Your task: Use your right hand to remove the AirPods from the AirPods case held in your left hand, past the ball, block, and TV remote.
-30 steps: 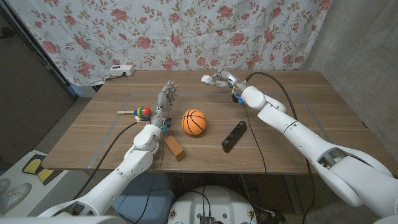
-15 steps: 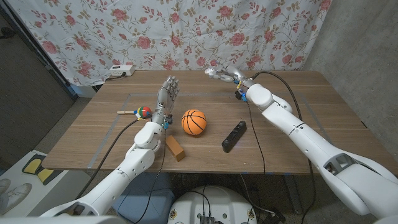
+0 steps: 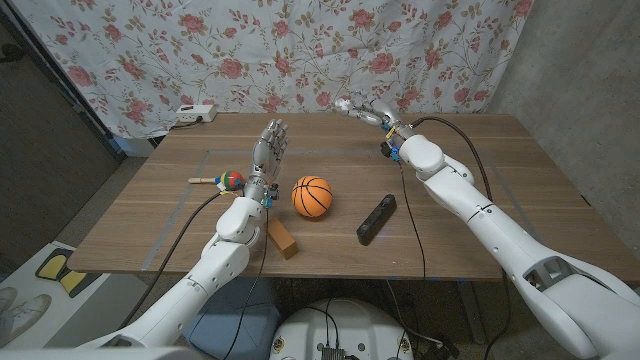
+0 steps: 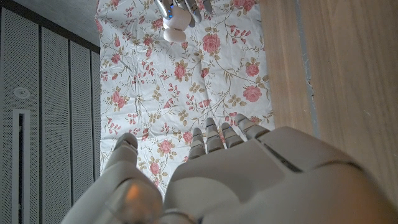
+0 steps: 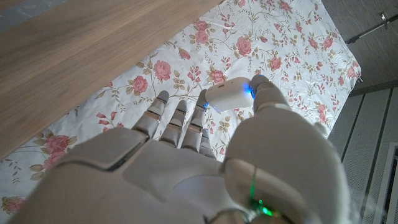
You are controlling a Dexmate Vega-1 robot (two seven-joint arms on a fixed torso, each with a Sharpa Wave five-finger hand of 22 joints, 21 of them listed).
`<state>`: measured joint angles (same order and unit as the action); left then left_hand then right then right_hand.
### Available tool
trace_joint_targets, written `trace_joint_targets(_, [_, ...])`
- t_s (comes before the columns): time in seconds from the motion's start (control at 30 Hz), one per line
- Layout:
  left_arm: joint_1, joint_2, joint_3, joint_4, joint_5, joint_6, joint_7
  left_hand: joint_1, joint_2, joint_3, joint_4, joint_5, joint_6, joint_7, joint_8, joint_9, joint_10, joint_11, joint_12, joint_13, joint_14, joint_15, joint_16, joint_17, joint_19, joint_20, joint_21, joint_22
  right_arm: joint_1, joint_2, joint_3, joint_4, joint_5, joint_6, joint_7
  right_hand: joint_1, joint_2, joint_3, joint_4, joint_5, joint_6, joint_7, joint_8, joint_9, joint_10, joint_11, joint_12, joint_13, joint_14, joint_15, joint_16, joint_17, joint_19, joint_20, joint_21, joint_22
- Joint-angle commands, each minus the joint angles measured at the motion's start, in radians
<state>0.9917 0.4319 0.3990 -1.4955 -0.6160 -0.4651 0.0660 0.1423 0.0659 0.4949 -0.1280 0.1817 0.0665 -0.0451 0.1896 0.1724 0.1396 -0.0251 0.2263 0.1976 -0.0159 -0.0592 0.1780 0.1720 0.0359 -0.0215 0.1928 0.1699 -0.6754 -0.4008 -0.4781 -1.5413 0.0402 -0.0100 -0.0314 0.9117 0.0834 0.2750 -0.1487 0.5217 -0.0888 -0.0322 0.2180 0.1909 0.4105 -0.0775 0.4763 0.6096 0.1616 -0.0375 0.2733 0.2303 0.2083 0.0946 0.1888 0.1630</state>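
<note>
We take the basketball (image 3: 312,196) as our landmark. The AirPods case (image 5: 228,96) is not in our left hand: we find it pinched in the right hand (image 3: 366,109), between the thumb and the fingers, with the other fingers reaching out straight alongside it. That hand hangs raised over the far edge of the table (image 3: 480,175), well beyond the basketball and off toward the right-arm side of it, against the flowered curtain (image 3: 200,50). In the right wrist view the case is a small white rounded body with a blue glint at the thumb tip; whether its lid is up we cannot tell.

The left hand (image 3: 267,155) stands upright on its edge just beside the basketball, on its left and slightly beyond it, fingers apart and straight, holding nothing. From the left wrist view the case shows small and far off beyond our own fingertips.

So the relation that matters, as we judge it: the case lies from the left hand diagonally, farther back and across to the right-arm side, with the basketball nearer than that line. The wooden block (image 3: 281,238) sits on the near side of the basketball, the TV remote (image 3: 377,218) to its right, long axis running near-to-far. We judge nothing has left the case yet.
</note>
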Motion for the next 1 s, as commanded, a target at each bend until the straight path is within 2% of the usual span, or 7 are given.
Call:
trace_joint_targets(0.03, [0.05, 0.008, -0.02, -0.097, 0.119, 0.02, 0.125, 0.005, 0.006, -0.002, -0.005, 0.001, 0.035, -0.001, 0.012, 0.003, 0.002, -0.001, 0.007, 0.004, 0.002, -0.003, 0.004, 0.003, 0.002, -0.004, 0.003, 0.005, -0.055, 0.026, 0.051, -0.043, 0.111, 0.009, -0.023, 0.004, 0.009, 0.007, -0.001, 0.009, 0.006, -0.001, -0.002, 0.0, 0.135, -0.121, 0.008, 0.005, 0.009, -0.095, -0.002, 0.004, 0.01, 0.002, 0.001, 0.003])
trace_joint_targets(0.2, [0.067, -0.001, -0.04, -0.138, 0.17, 0.052, 0.193, 0.012, 0.01, 0.001, -0.008, 0.0, 0.066, -0.008, 0.017, 0.005, -0.035, -0.004, -0.008, 0.004, -0.018, -0.006, -0.002, 0.003, -0.003, -0.009, 0.001, 0.005, -0.078, 0.035, 0.078, -0.066, 0.173, 0.0, -0.012, 0.004, 0.009, 0.01, -0.001, 0.012, 0.01, -0.004, -0.002, 0.0, 0.133, -0.122, 0.007, 0.005, 0.009, -0.095, -0.004, 0.004, 0.01, 0.002, 0.001, 0.003])
trace_joint_targets(0.27, [0.076, -0.003, -0.047, -0.165, 0.176, 0.088, 0.221, 0.016, 0.015, 0.004, -0.009, 0.0, 0.078, -0.009, 0.02, 0.005, -0.037, -0.004, -0.009, 0.004, -0.021, -0.005, -0.002, 0.002, -0.003, -0.02, 0.0, 0.005, -0.083, 0.035, 0.081, -0.071, 0.18, 0.002, -0.012, 0.004, 0.009, 0.011, -0.001, 0.013, 0.011, -0.008, -0.002, 0.0, 0.132, -0.122, 0.007, 0.006, 0.008, -0.096, -0.005, 0.004, 0.009, 0.001, 0.0, 0.003])
trace_joint_targets(0.3, [0.08, -0.008, -0.049, -0.178, 0.193, 0.105, 0.247, 0.022, 0.024, 0.009, -0.009, 0.0, 0.087, -0.013, 0.02, 0.006, -0.037, -0.004, -0.009, 0.004, -0.021, -0.008, -0.001, 0.002, 0.001, -0.034, 0.002, 0.005, -0.093, 0.036, 0.085, -0.083, 0.185, 0.006, -0.017, 0.004, 0.01, 0.011, -0.001, 0.013, 0.012, -0.013, -0.002, 0.0, 0.132, -0.123, 0.007, 0.006, 0.008, -0.096, -0.005, 0.005, 0.009, 0.001, 0.0, 0.003])
trace_joint_targets(0.33, [0.07, -0.011, -0.048, -0.151, 0.178, 0.067, 0.205, 0.025, 0.031, 0.013, -0.009, 0.0, 0.092, -0.013, 0.021, 0.007, -0.034, -0.004, -0.007, 0.004, -0.02, -0.008, 0.0, 0.002, 0.005, -0.039, 0.004, 0.005, -0.099, 0.035, 0.086, -0.091, 0.185, 0.006, -0.022, 0.004, 0.01, 0.012, -0.001, 0.014, 0.013, -0.016, -0.002, 0.0, 0.132, -0.123, 0.007, 0.006, 0.007, -0.096, -0.006, 0.005, 0.009, 0.001, 0.0, 0.003])
trace_joint_targets(0.47, [0.073, -0.012, -0.051, -0.157, 0.169, 0.072, 0.188, 0.033, 0.045, 0.021, -0.008, 0.001, 0.102, -0.012, 0.022, 0.007, -0.028, -0.003, -0.004, 0.004, -0.016, -0.014, 0.002, 0.002, 0.009, -0.042, 0.004, 0.005, -0.11, 0.035, 0.086, -0.107, 0.192, 0.004, -0.028, 0.005, 0.009, 0.014, -0.002, 0.016, 0.015, -0.018, -0.003, 0.0, 0.13, -0.124, 0.007, 0.006, 0.007, -0.097, -0.007, 0.005, 0.008, 0.002, -0.001, 0.003])
trace_joint_targets(1.0, [0.095, -0.017, -0.066, -0.188, 0.223, 0.077, 0.2, 0.048, 0.051, 0.029, -0.014, -0.003, 0.1, -0.022, 0.014, 0.009, -0.019, -0.006, 0.0, 0.005, -0.009, -0.016, 0.003, 0.001, 0.007, -0.03, 0.002, 0.005, -0.133, 0.042, 0.088, -0.153, 0.201, -0.007, -0.07, 0.003, 0.005, 0.019, -0.002, 0.024, 0.025, -0.016, -0.005, 0.0, 0.138, -0.123, 0.011, 0.009, 0.011, -0.1, -0.011, 0.006, 0.01, 0.005, -0.001, 0.003])
